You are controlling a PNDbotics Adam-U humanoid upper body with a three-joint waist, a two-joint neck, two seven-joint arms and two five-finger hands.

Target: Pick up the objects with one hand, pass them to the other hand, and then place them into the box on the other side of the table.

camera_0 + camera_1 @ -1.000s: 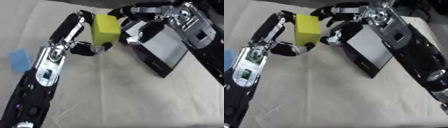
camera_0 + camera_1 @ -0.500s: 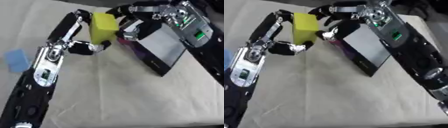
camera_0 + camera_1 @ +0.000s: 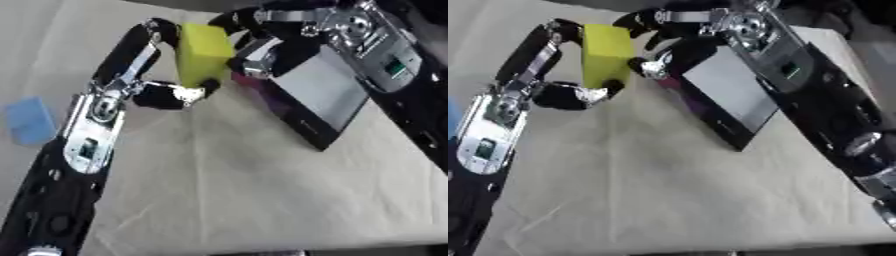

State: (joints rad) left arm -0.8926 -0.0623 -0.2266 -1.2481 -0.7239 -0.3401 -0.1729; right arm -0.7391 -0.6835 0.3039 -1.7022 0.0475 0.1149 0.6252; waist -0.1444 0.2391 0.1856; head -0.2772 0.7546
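Yellow block [image 3: 203, 54] sits pinched in the left hand [image 3: 156, 75], fingers up its far-left face, thumb curled under the lower near corner. Block is upright, lifted clear of the cloth-covered table [image 3: 236, 190].

Right hand [image 3: 262, 37] is at the block's right side, fingers curled in toward it. One silver fingertip is touching or just beside the block's right edge; can't tell if it has closed on it. Looks part-open and reaching, not gripping.

Step in hand: the handover, left to right, mid-air. Pick-up is done, pass not yet complete, placing not started.

Box [image 3: 319, 100], dark with a pale inside, lies just right of and below the right hand, tilted, its open face toward the camera. It is just beside the block, under the right forearm.

Next move, as a judgement: right hand needs to wrap the block's free right and top faces, then the left must let go only once that hold is set. After that it is a short carry down into the box.

Risk: early release drops the block on the table beside the box.

Blue flat piece [image 3: 30, 120] lies just left of the left arm, untouched.
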